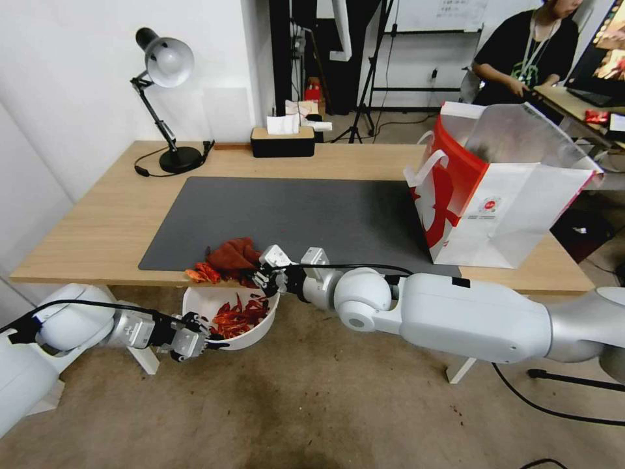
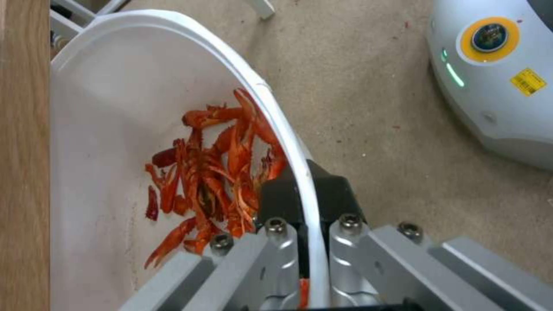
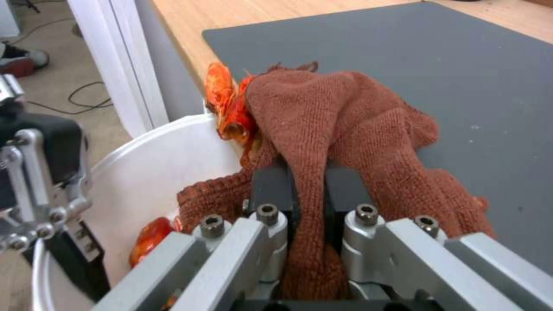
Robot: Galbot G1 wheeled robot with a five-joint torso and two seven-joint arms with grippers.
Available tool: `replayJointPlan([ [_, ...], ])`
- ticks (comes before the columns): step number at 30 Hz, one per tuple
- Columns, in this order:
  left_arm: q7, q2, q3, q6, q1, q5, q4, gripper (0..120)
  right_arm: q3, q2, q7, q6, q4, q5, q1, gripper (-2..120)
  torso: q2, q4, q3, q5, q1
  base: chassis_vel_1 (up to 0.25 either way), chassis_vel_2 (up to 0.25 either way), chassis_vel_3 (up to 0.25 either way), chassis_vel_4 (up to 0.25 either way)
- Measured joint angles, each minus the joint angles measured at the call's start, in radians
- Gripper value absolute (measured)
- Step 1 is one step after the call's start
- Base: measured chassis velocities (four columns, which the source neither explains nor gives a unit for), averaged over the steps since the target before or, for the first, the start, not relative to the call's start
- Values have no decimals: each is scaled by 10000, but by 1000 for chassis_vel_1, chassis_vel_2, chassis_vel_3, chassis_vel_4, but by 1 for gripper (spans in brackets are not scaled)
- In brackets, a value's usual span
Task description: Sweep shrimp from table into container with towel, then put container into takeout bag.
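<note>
My right gripper pinches the towel at the table edge; a few shrimp remain there. I'd drag slowly outward while my left gripper, clamped on the container rim, stays directly below

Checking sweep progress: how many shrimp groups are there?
2: a few shrimp at the table edge beside the towel; a pile in the container. Some may hide under the towel.

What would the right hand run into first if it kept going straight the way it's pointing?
Probably the shrimp at the table edge, just beyond the towel the right hand grips; depth is unclear.
</note>
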Motion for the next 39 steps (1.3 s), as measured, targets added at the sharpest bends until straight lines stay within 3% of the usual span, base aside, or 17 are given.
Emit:
replayJointPlan([
  [39, -12, -115, -6, 105, -7, -177, -61, 0, -383, -485, -410, -39, 797, -11, 366, 4, 0, 1, 0, 1, 0, 0, 0, 0, 0],
])
